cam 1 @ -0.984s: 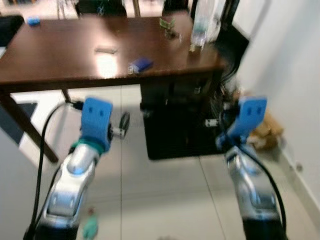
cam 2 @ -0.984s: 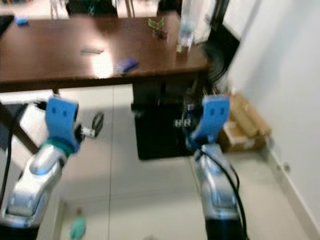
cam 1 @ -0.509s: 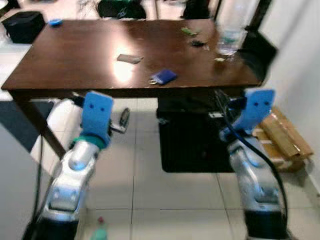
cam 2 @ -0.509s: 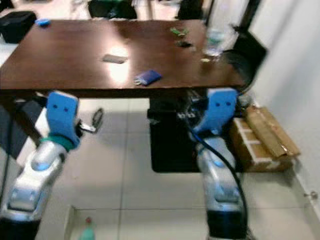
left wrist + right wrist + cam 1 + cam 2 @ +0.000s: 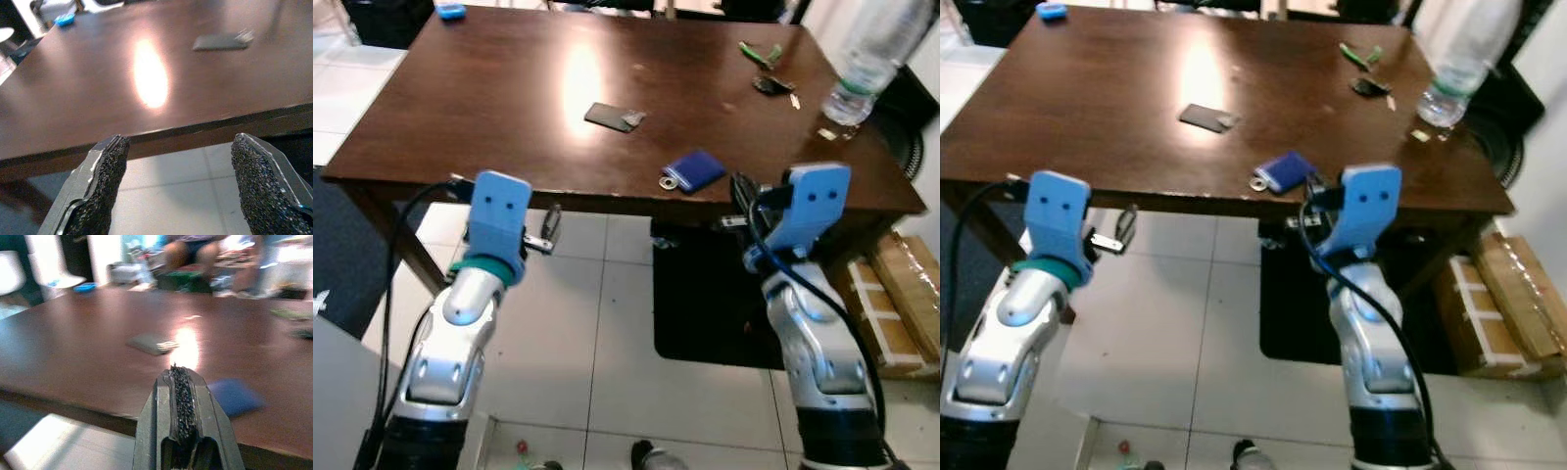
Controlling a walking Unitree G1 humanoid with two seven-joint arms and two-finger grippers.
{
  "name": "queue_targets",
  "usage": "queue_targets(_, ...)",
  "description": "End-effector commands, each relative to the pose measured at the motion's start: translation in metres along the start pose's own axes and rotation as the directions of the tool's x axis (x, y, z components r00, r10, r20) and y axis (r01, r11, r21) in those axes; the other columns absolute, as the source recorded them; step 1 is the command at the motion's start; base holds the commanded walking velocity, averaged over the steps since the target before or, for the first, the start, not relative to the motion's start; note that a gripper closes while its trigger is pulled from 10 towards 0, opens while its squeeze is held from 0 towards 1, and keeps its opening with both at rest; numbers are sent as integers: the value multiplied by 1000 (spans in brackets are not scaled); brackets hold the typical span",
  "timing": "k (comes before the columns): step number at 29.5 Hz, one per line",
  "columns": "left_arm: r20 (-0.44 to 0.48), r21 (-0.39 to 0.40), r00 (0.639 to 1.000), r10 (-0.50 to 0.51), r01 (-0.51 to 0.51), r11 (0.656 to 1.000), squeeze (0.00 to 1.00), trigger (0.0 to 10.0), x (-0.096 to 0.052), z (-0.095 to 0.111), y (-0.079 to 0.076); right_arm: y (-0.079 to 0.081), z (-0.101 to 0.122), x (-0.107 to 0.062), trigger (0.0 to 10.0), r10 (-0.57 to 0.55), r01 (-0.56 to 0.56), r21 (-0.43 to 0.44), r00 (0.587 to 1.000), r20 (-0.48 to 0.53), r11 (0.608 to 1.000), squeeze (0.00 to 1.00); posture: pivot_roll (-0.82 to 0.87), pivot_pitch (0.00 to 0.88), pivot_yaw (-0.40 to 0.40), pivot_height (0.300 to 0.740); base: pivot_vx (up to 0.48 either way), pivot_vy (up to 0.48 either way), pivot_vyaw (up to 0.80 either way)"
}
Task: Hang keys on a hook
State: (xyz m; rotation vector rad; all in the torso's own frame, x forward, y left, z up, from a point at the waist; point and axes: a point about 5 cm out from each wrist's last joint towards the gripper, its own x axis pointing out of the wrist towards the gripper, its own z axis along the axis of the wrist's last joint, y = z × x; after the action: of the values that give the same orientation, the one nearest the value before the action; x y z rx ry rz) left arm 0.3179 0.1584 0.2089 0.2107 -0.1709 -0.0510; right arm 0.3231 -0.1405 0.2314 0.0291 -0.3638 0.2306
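Observation:
A blue key pouch with a metal ring (image 5: 693, 170) lies near the front edge of the dark wooden table (image 5: 489, 108); in the right wrist view it is a blurred blue patch (image 5: 234, 395). My left gripper (image 5: 548, 227) hangs open just below the table's front edge, its pads (image 5: 105, 181) wide apart with nothing between them. My right gripper (image 5: 741, 196) is shut and empty (image 5: 179, 369), level with the table edge, just in front of the pouch and slightly to its right.
On the table lie a flat dark grey case (image 5: 612, 117), a green item (image 5: 759, 51), a small black item (image 5: 771, 85), a plastic bottle (image 5: 862, 69) and a blue object (image 5: 450, 11). A black box (image 5: 705, 313) sits under the table, cardboard boxes (image 5: 901, 304) at right. A person (image 5: 195, 249) sits beyond the table.
The camera has come closer to the table and now looks down on its top. Both arms keep the same raised pose; the grippers' states look unchanged.

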Motion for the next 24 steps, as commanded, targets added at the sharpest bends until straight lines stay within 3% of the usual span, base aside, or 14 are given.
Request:
queue_targets(1,-12,-6,1000,-10,10,1000,0,10000,0,-4,-4,-5,-4,-1,10000,-13,13,-6,1000,-24,1000,0,-172,221,44,740,319,0,0)
queue_targets(17,-14,-3,1000,-5,5,1000,0,10000,-1,-2,-2,-5,-4,-2,10000,-12,12,-5,999,-30,1000,0,-164,213,50,740,299,0,0)
queue_targets(24,-13,-31,1000,-11,10,999,0,10000,-1,1,-4,-10,-5,-5,10000,-27,27,-15,999,-37,1000,0,-168,192,60,740,0,0,0)
